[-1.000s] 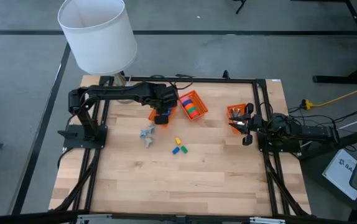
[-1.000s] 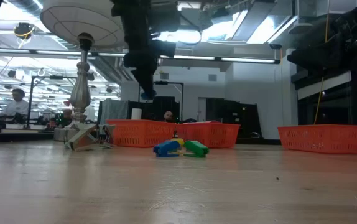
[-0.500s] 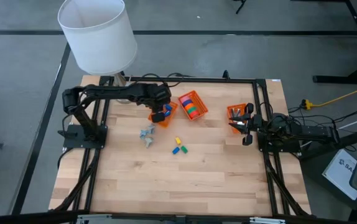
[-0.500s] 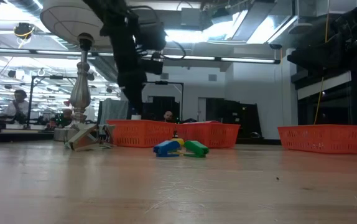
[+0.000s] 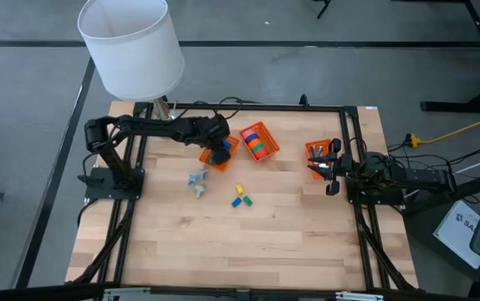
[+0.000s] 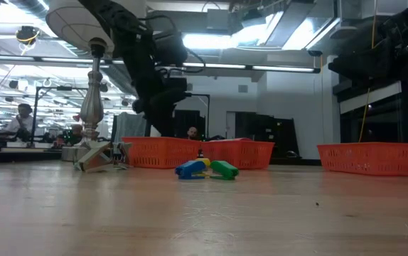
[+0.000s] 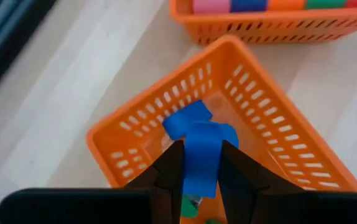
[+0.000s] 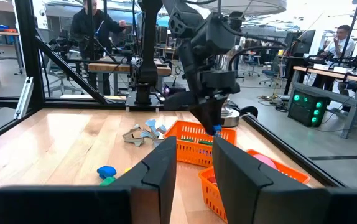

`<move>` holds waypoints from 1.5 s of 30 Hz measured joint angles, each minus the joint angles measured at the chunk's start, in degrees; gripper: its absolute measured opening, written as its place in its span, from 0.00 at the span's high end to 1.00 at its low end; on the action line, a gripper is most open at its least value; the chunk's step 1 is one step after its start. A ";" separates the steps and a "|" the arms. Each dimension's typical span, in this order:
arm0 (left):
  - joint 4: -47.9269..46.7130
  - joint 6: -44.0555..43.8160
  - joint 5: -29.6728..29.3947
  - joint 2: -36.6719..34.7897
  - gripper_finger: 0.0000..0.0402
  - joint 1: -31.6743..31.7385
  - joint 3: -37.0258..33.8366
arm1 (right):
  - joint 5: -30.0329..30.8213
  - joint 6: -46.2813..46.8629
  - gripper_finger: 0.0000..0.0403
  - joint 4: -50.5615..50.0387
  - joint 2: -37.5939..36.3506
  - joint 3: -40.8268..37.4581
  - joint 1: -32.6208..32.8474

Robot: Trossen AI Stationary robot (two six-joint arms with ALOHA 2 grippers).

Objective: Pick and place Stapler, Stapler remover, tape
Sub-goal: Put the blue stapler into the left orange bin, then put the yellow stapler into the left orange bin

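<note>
My left gripper [image 7: 201, 148] is shut on a small blue stapler [image 7: 198, 143], about level with the rim of the left orange basket [image 5: 209, 157] at the far middle of the table. Whether the stapler touches the basket, I cannot tell. The middle basket [image 5: 268, 150] holds the tape rolls [image 5: 257, 140], side by side. Grey staple removers [image 5: 197, 181] and small yellow, green and blue staplers [image 5: 240, 197] lie on the wood in front of the baskets. My right gripper [image 8: 194, 167] waits open at the right edge, beside a third basket [image 5: 317, 152]. My left gripper pinches the blue stapler's two long sides [image 7: 201, 163] between its two fingers. The fingers slant down from the table's left and lie along the stapler. Its free end [image 7: 186, 121] sticks out past the fingertips, pointing into the basket.
A lamp with a white shade [image 5: 131, 46] stands at the far left corner, its base [image 6: 94, 153] near the left basket. Black frame rails [image 5: 140, 159] run along the table's sides. Bare wood [image 5: 248, 251] lies toward the near edge.
My left gripper has come down to the left orange basket with the blue stapler still pinched. Its wrist has rolled and it now tips more steeply downward. The right arm has kept still.
</note>
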 joint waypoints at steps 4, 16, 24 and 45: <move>0.70 -3.61 -0.43 1.46 0.83 -0.11 -0.02 | 0.00 0.02 0.73 0.00 0.01 0.00 0.00; 3.00 -4.43 -4.61 5.54 0.72 -0.17 -0.02 | -0.02 0.01 0.73 0.00 0.01 0.00 -0.01; 3.03 -4.33 -3.69 5.54 0.68 -0.18 -0.02 | -0.01 0.02 0.73 0.01 0.01 0.00 -0.01; -0.12 11.65 0.95 3.62 0.71 -7.37 11.96 | 0.00 0.01 0.73 0.00 0.01 0.00 0.00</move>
